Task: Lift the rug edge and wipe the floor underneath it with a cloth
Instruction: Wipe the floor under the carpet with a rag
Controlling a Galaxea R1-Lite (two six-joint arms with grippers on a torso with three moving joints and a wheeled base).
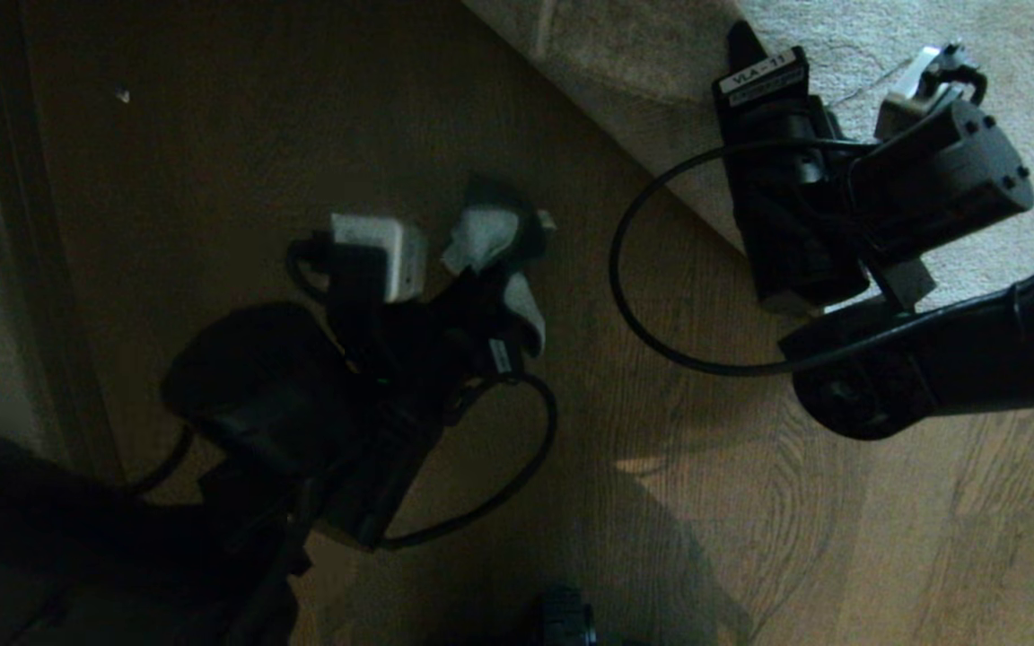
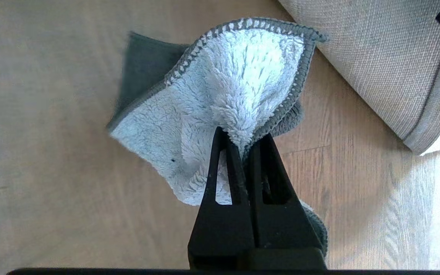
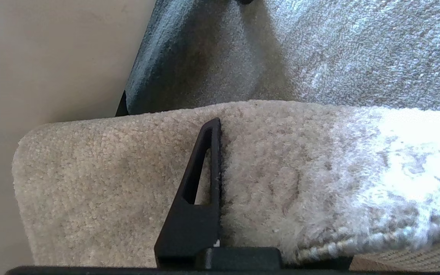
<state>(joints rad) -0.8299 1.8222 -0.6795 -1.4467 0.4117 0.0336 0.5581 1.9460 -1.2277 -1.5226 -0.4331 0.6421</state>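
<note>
While right hand (image 3: 220, 126) grips rug edge (image 3: 128, 160), left hand (image 2: 243, 139), clamped on cloth (image 2: 243, 76), over bare floor (image 2: 52, 172).

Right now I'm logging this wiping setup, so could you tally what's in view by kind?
Rugs: 1, the rug edge pinched and lifted by the right gripper
Cloths: 1, the cloth clamped in the left gripper
Grippers: 2
Floors: 1, the floor
Total: 5

pale blue cloth (image 2: 239, 76) grey-edged, beige rug edge (image 3: 128, 172), brown wood-grain floor (image 2: 52, 152)
</note>
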